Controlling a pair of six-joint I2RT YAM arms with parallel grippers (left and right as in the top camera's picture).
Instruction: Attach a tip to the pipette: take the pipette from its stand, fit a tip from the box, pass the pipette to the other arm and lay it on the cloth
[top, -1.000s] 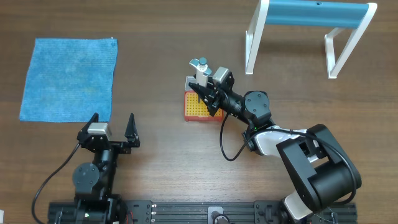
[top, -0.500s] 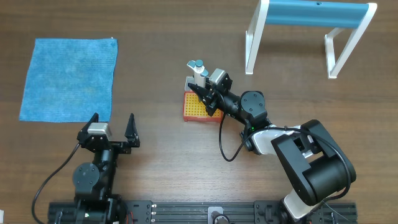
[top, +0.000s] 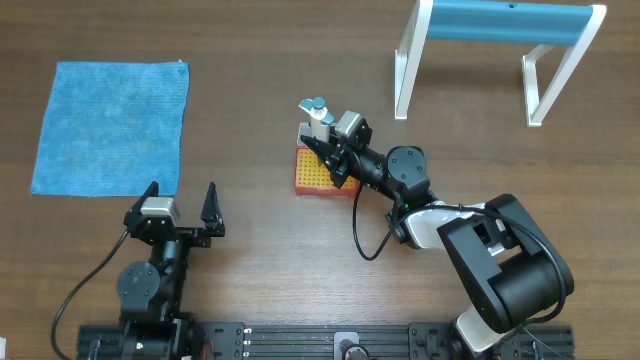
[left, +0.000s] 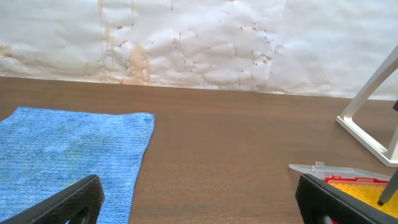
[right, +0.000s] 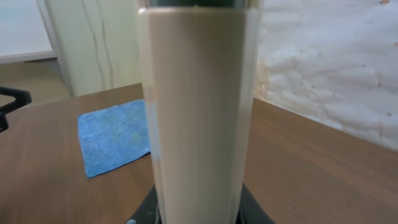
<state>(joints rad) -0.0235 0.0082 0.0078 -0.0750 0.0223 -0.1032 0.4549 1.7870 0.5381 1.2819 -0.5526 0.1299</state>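
The white pipette (top: 319, 116) with a blue cap stands upright over the red and yellow tip box (top: 314, 171) at the table's middle. My right gripper (top: 330, 150) is shut on its body. In the right wrist view the pipette's cream barrel (right: 196, 112) stands close in front. My left gripper (top: 181, 192) sits open near the front left, below the blue cloth (top: 110, 125), with nothing between its fingers. The left wrist view looks over the cloth (left: 68, 155) and the tip box (left: 357, 182) with its clear lid folded back.
The white stand (top: 500, 45) with a blue top bar stands at the back right; one leg (left: 373, 118) shows in the left wrist view. Bare brown table lies between the cloth and the tip box. A wall (left: 199, 43) closes the far side.
My right gripper has shifted slightly left with the pipette over the tip box. The left arm has not moved.
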